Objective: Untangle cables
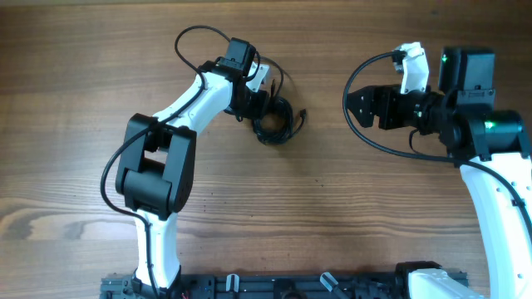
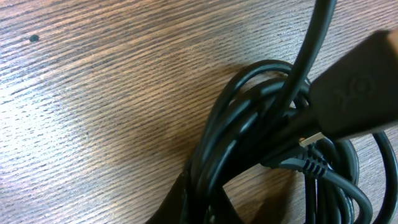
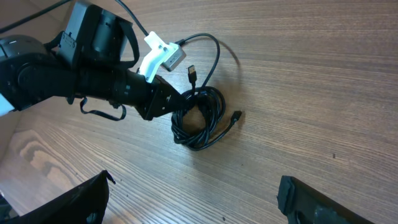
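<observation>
The cables (image 1: 276,123) are thin black cords in a tangled coil on the wooden table, back centre. One small plug end (image 1: 305,112) sticks out to the right. My left gripper (image 1: 256,106) is at the coil's left edge. In the left wrist view its dark fingers (image 2: 208,208) close around several strands of the cables (image 2: 249,124), next to a ribbed plug (image 2: 305,163). My right gripper (image 1: 359,106) is open and empty, well to the right of the coil. In the right wrist view its fingers (image 3: 193,202) are spread wide, with the cables (image 3: 199,121) beyond.
The thicker black wires (image 1: 199,33) on the left arm loop above the coil. The right arm's wire (image 1: 366,133) arcs beside the right gripper. A flat USB plug (image 3: 193,73) lies just behind the coil. A dark rail (image 1: 291,286) runs along the table's front edge.
</observation>
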Robot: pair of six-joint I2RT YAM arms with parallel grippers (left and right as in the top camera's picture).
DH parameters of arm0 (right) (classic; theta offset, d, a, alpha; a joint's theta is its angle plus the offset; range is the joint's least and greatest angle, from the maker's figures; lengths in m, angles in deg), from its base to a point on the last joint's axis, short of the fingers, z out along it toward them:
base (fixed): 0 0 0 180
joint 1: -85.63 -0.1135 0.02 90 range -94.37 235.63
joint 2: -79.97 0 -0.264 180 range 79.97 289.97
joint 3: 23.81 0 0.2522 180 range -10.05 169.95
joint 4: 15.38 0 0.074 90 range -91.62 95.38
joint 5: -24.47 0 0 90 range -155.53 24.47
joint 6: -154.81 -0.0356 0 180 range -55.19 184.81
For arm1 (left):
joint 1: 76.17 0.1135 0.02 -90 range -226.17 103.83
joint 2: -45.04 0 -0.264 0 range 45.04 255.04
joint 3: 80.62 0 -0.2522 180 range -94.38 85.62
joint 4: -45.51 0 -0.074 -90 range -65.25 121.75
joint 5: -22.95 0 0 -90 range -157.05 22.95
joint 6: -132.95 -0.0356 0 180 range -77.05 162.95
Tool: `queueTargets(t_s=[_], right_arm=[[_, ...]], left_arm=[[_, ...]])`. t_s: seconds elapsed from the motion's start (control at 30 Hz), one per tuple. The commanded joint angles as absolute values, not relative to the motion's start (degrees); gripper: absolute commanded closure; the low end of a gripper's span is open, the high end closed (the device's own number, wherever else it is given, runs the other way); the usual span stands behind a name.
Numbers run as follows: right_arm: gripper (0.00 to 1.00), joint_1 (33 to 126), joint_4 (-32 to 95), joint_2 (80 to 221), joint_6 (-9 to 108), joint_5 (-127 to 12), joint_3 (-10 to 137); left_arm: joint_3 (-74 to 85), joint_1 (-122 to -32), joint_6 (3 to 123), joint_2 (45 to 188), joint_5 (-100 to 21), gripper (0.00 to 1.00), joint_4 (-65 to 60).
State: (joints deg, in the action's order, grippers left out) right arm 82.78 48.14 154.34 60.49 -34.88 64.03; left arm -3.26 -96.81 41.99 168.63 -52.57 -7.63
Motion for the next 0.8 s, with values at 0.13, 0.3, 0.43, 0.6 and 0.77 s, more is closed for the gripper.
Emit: queueTargets(t_s=[0.13,0.3,0.43,0.6,0.77], right_arm=[[0.11,82.58,47.92,154.77,60.05,-33.92,65.1],[0.12,82.58,46.85,154.77,56.75,-33.92,65.1],[0.11,82.56,45.95,154.8,51.46,-33.92,65.08],[0.11,82.56,45.34,155.56,46.33,-33.89,65.08],[0.12,80.38,44.16,157.16,45.08,-33.63,65.08]], left_arm=[[-4.24,-96.0,54.04,168.82,-53.12,0.96,-8.46],[-5.92,-91.94,72.24,161.63,-44.72,0.96,-8.74],[-5.92,-89.75,83.68,158.6,-32.2,0.96,-8.74],[-5.9,-89.77,99.81,158.55,-24.9,0.96,-8.81],[-5.9,-89.77,117.25,158.55,-15.3,0.96,-9.18]])
